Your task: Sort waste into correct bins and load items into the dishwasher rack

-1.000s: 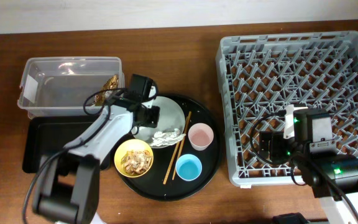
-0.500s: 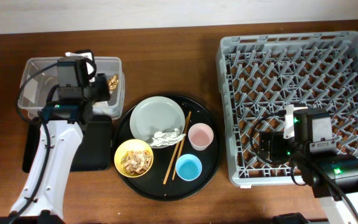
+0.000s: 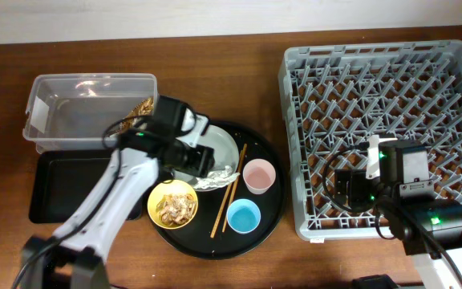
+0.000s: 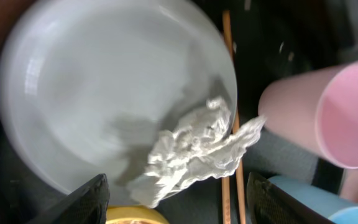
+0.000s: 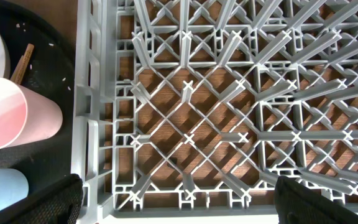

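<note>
My left gripper (image 3: 205, 160) hangs open and empty over the pale plate (image 4: 104, 93), just above a crumpled white napkin (image 4: 197, 149) lying on the plate's rim. Its dark fingers (image 4: 89, 199) stand on either side of the napkin without touching it. Beside the napkin lie the chopsticks (image 4: 229, 74), then the pink cup (image 3: 258, 176) and the blue cup (image 3: 243, 216). The yellow bowl (image 3: 173, 202) holds brownish food scraps. A gold wrapper (image 3: 143, 106) lies in the clear tub (image 3: 54, 112). My right gripper (image 5: 182, 205) is open over the near left corner of the dishwasher rack (image 3: 391, 88).
The dishes all stand on a large round black tray (image 3: 273, 213). A shallow black rectangular tray (image 3: 58, 189) sits in front of the clear tub. The rack's left wall (image 5: 82, 124) stands close to the pink cup (image 5: 11, 121).
My left arm swung out over the clear tub and has come back above the plate, with its jaws now apart. The right arm has stayed still.
</note>
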`<state>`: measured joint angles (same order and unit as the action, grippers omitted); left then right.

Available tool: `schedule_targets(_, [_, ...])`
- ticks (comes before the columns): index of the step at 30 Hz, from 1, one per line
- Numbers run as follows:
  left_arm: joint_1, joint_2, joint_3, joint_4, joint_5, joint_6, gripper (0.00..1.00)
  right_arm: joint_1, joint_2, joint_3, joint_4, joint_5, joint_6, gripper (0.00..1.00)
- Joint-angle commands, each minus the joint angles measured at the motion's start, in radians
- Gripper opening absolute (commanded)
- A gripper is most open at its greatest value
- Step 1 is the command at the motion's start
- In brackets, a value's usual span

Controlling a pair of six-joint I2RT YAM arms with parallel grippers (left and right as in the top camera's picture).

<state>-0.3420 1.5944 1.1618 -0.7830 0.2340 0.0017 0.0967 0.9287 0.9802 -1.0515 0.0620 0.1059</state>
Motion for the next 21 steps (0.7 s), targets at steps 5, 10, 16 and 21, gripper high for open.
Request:
schedule_targets(5, [-0.061,0.208,-0.023,0.011,-0.032,0.026,0.70,-0.006,0.001,0.018,0.000,-0.002,0.006,0.99])
schedule_targets(10, [-0.061,0.237,-0.018,0.031,-0.033,0.026,0.22,-0.006,0.001,0.018,-0.001,-0.002,0.006,0.99])
schedule_targets(16, [-0.048,0.212,0.057,0.009,-0.087,0.026,0.00,-0.006,0.001,0.018,-0.001,-0.002,0.006,0.99])
schedule_targets(21, [0.030,0.099,0.173,-0.063,-0.093,0.025,0.00,-0.006,0.001,0.018,0.000,-0.002,0.006,0.99])
